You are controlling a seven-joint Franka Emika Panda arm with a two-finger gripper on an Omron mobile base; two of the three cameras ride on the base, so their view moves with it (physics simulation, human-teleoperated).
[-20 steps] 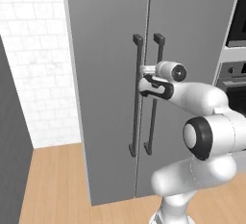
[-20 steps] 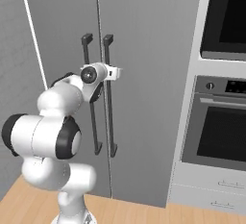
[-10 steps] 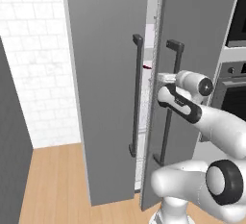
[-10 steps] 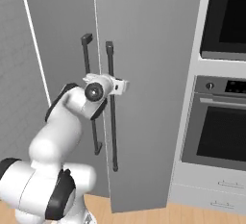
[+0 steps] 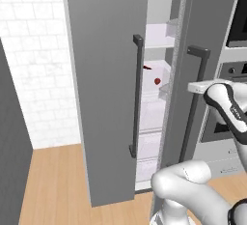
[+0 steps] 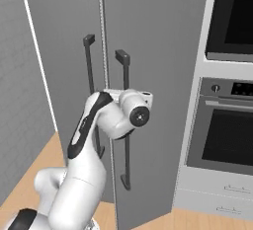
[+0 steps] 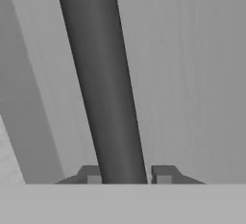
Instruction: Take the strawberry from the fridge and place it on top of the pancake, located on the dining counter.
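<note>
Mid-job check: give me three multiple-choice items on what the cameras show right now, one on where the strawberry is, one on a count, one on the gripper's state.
1. Where is the strawberry?
A. on a white shelf inside the fridge
B. on the floor
C. in the gripper

2. How many long dark bar handles does the fridge have?
A. one
B. two
C. four

3. What is the gripper doing?
A. hanging open, clear of the doors
B. shut on the right door handle
C. holding the strawberry

Answers:
1 A, the red berry shows through the gap between the doors.
2 B, one bar on each door.
3 B, the hand view shows a fingertip on each side of the bar.
</note>
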